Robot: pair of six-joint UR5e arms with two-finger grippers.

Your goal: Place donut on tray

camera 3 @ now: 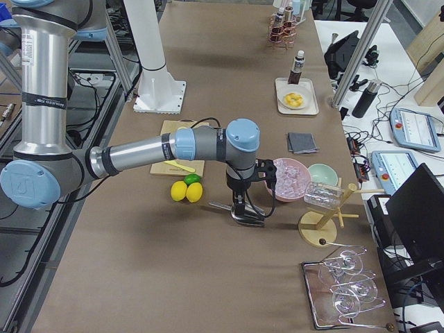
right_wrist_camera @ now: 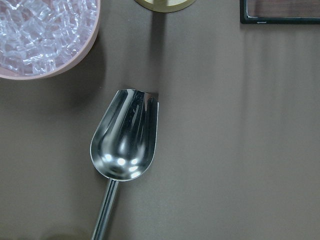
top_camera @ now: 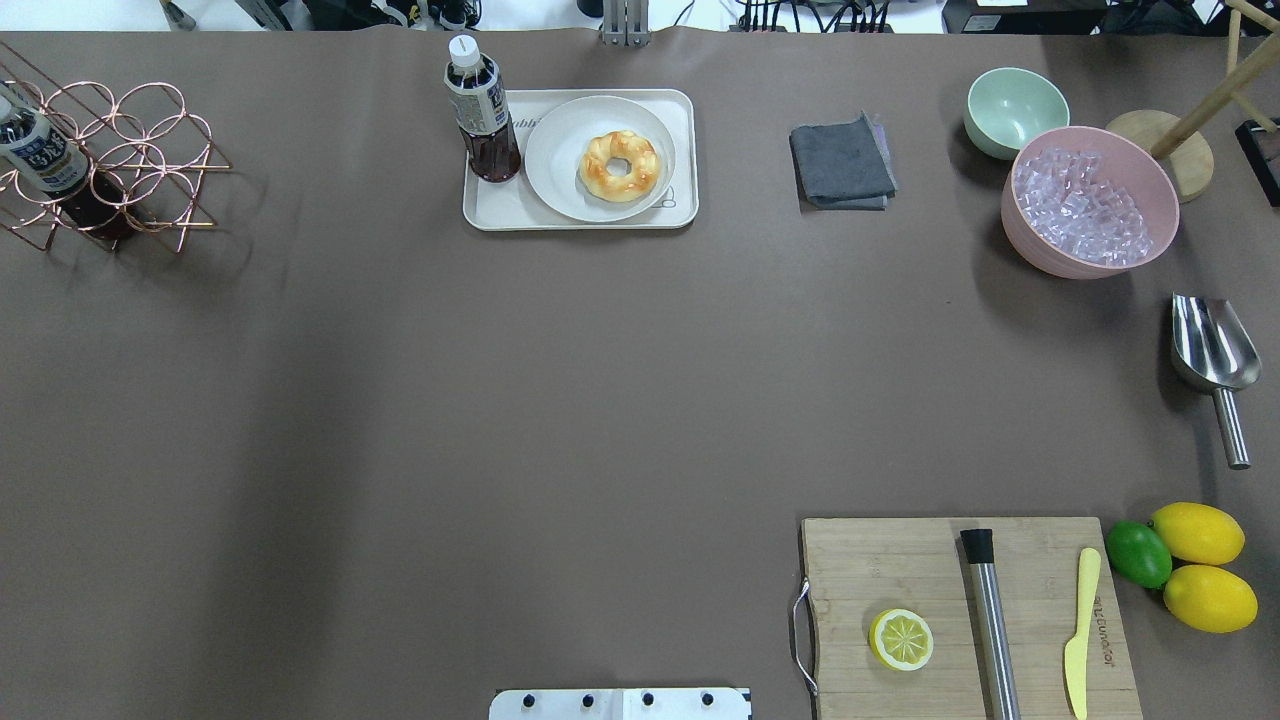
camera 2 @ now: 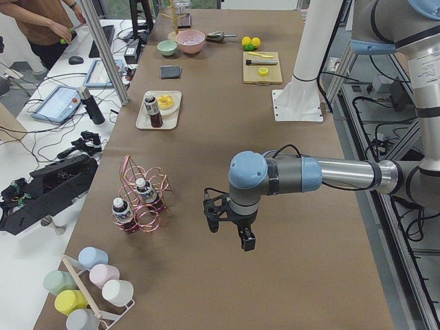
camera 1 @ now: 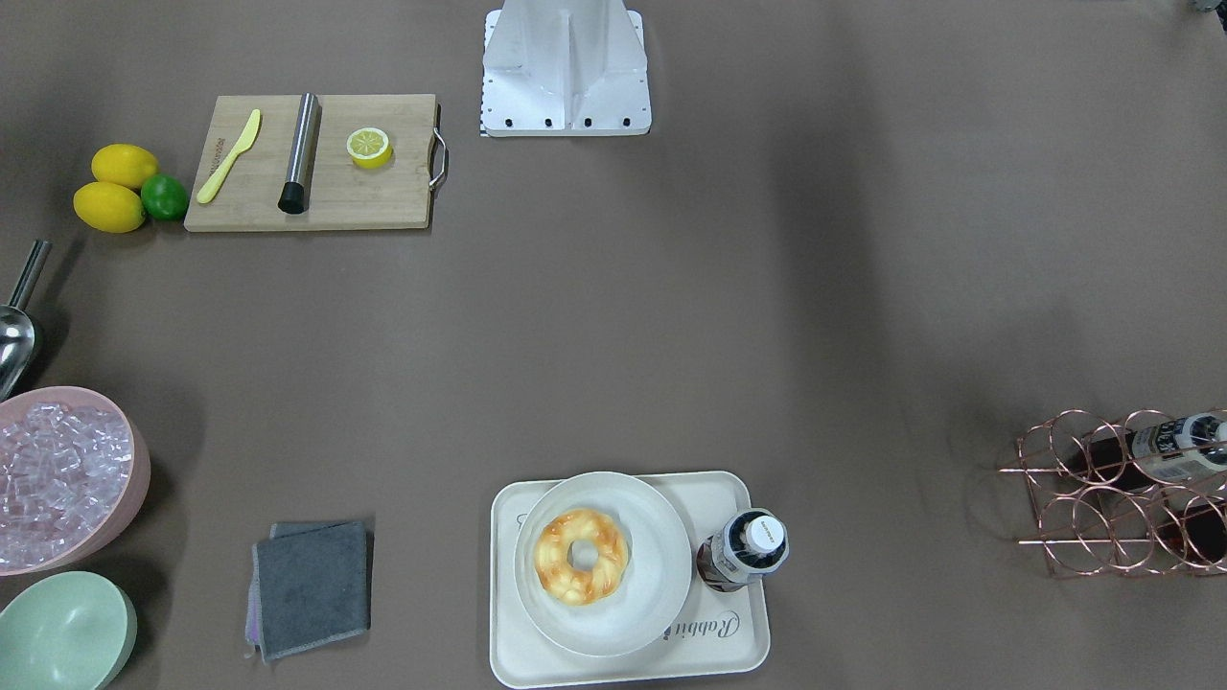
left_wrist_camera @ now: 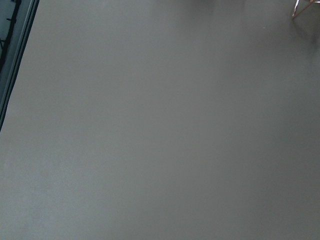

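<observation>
Front view: 1 donut lies hole-up on 1 round plate, and the plate sits on 1 tray, so the donut rests on the plate, not on the tray surface itself. 1 upright bottle stands on the tray just beside the plate. Elsewhere on the table: 1 grey cloth, 1 pink bowl full of ice, 1 green bowl, 1 steel scoop, 2 lemons w/ 1 lime touching them, and 1 cutting board carrying 1 yellow knife, 1 steel rod and 1 lemon half. 1 copper wire rack stands well apart from the tray. Overhead view: same counts; tray w/ plate, donut and bottle sits at the far edge, left of ctr. Left side view: left gripper hangs over bare table near the rack, which holds 2 bottles; can't tell if its fingers are spread or pressed together. Right side view: right gripper hangs above the scoop, beside the pink bowl; finger state can't be told either. Left wrist view: bare table, 1 rack corner at top right. Right wrist view: 1 scoop below, pink bowl's edge at top left.
</observation>
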